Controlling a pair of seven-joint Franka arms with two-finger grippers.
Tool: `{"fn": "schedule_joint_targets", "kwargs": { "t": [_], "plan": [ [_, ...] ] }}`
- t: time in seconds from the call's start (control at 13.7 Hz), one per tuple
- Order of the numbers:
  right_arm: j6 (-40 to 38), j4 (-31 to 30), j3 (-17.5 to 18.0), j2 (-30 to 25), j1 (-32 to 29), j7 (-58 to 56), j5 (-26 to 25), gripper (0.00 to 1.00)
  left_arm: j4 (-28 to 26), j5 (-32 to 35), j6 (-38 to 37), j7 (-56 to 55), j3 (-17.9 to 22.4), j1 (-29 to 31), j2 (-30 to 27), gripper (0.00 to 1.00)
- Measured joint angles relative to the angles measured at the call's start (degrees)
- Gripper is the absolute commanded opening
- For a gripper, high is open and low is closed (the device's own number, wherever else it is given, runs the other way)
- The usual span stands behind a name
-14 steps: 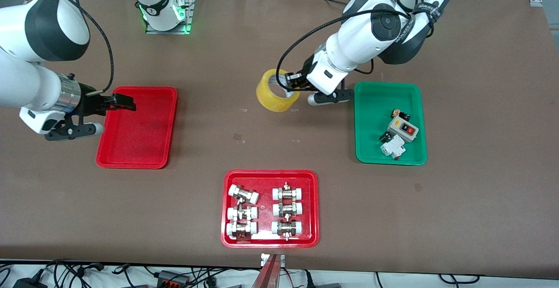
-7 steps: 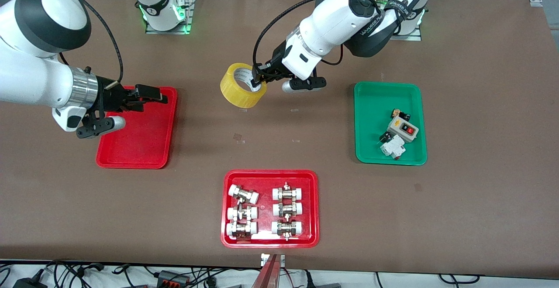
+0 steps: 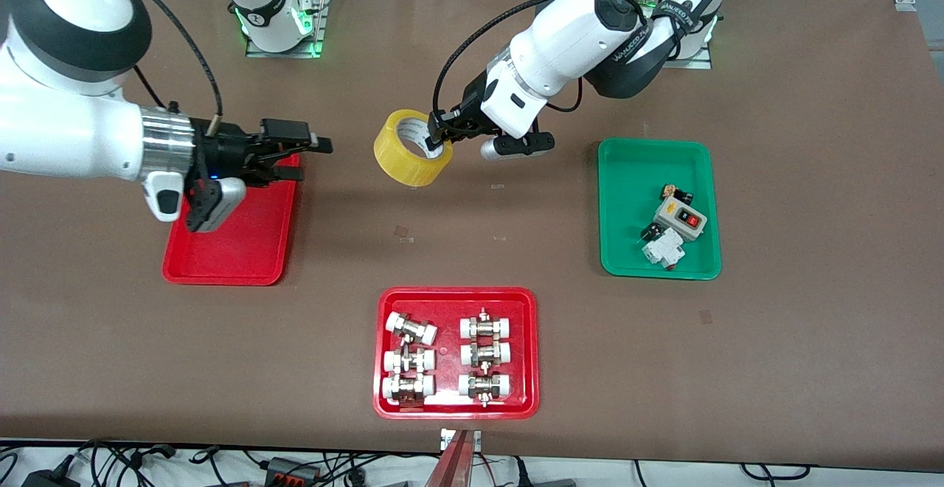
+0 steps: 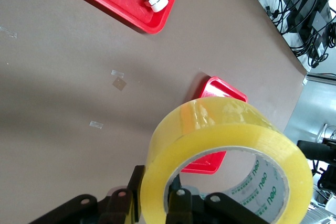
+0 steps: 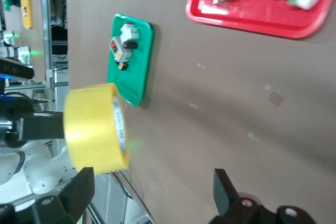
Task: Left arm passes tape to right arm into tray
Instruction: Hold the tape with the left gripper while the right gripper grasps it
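Note:
The yellow tape (image 3: 404, 153) hangs in the air over the bare table, between the plain red tray (image 3: 243, 254) and the green tray. My left gripper (image 3: 441, 137) is shut on the roll's wall, one finger inside the core and one outside. In the left wrist view the tape (image 4: 226, 129) fills the frame above the left gripper (image 4: 160, 184), with the tray (image 4: 220, 85) past it. My right gripper (image 3: 310, 159) is open over the tray's edge nearest the tape and points at the roll. The right wrist view has the tape (image 5: 94, 127) ahead of the right gripper (image 5: 152, 182), apart from its fingers.
A wider red tray (image 3: 457, 406) with several metal fittings lies near the front camera. The green tray (image 3: 619, 251) with switch parts sits toward the left arm's end of the table. Small tape scraps (image 3: 403, 233) dot the brown table.
The left arm carried the tape toward the right arm's end of the table, then nearly stopped. The right gripper swung out over the tray's edge toward the roll, staying open.

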Motion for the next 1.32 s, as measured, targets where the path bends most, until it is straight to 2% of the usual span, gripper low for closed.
{"fn": "schedule_joint_targets", "kwargs": {
  "t": [0.37, 0.58, 1.24, 1.32],
  "plan": [
    [2.9, 2.8, 0.0, 2.2, 5.2, 0.1, 1.3, 1.0, 0.0, 0.0, 0.0, 0.0, 0.0, 0.0, 0.0, 0.03],
    [2.9, 3.9, 0.0, 3.2, 5.4, 0.0, 3.8, 1.0, 0.0, -0.2, 0.0, -0.1, 0.0, 0.0, 0.0, 0.03],
    [3.0, 4.0, 0.0, 5.1, 7.7, -0.2, 4.4, 1.0, 0.0, -0.2, 0.0, -0.2, 0.0, 0.0, 0.0, 0.03],
    [3.1, 4.0, 0.0, 5.4, 7.8, -0.2, 4.4, 0.93, 0.0, -0.2, 0.0, -0.2, 0.0, 0.0, 0.0, 0.03]
  ]
}}
